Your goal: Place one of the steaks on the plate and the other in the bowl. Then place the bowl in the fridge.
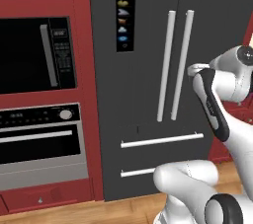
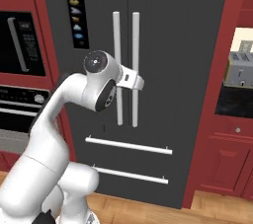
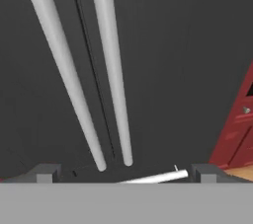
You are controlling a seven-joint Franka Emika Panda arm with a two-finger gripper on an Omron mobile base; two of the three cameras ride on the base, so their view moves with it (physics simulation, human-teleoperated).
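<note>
The fridge is the biggest thing here: a tall slab of matt dark grey, flat-fronted, its two upper doors meeting at a thin vertical seam. It stands straight ahead of the pincer, whose two small dark, blocky tips sit far apart at the bottom of the hand view with nothing between them, so the jaws are wide open and empty. Both fridge doors are shut.

Around the fridge, to either side of the pincer, runs smooth red cabinetry. Left of the pincer, set into the red, is a black glass-fronted microwave with a grey bar handle, and below it a black and brushed-silver oven with a round knob and a flat silver handle. Off to the pincer's right, a boxy metallic toaster sits in a recess.

Just ahead of the pincer, two long round silver bar handles hang side by side, one on each side of the door seam; in the hand view they slant and taper to rounded ends above the tips. Below them lie two horizontal silver drawer bars, slim and straight. Up and to the pincer's left, a narrow black panel carries a column of small lit icons.
</note>
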